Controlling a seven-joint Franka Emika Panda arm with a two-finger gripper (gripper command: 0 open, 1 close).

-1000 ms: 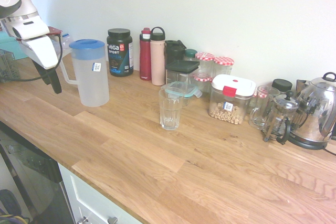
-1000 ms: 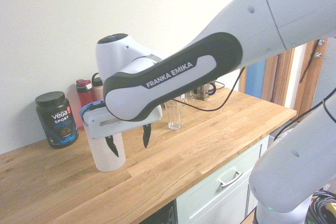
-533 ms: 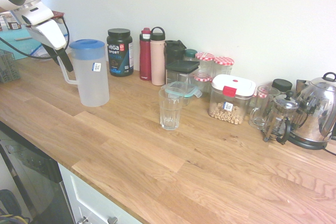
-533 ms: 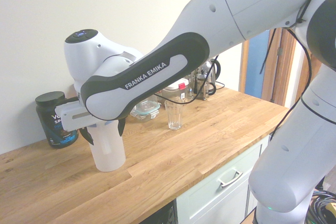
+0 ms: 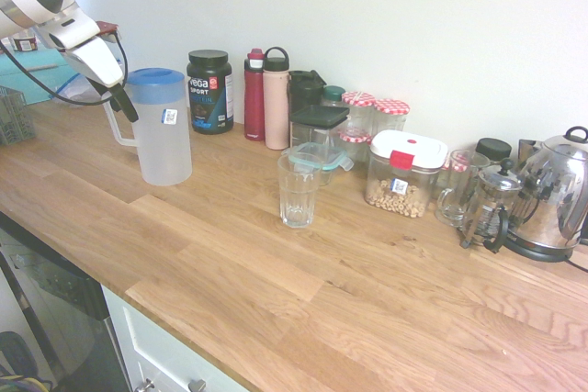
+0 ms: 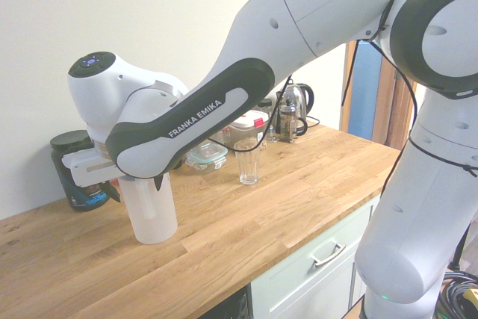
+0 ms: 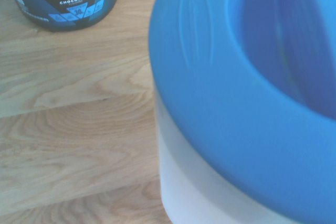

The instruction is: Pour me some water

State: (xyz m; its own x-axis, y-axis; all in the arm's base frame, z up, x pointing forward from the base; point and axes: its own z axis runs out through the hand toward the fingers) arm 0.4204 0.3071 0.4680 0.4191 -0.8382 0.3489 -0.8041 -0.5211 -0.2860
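Observation:
A frosted white pitcher (image 5: 161,140) with a blue lid (image 5: 153,83) stands on the wooden counter (image 5: 303,291). To its right stands an empty clear glass (image 5: 299,190). My gripper (image 5: 120,104) is open at the pitcher's handle (image 5: 112,128), just under the lid; I cannot tell whether it touches. In the second exterior view the arm's hand covers the top of the pitcher (image 6: 151,214), and the glass (image 6: 247,162) is behind it to the right. The right part of the wrist view is filled by the blue lid (image 7: 236,77) from close by.
Along the wall stand a black Vega tub (image 5: 209,91), a red bottle (image 5: 254,95), a pink bottle (image 5: 276,100), several jars (image 5: 372,112), a nut container (image 5: 402,173), a glass mug (image 5: 457,188), a French press (image 5: 491,204) and a kettle (image 5: 556,195).
My gripper has risen and shifted beside the pitcher's handle, staying open. The pitcher and the glass have not moved.

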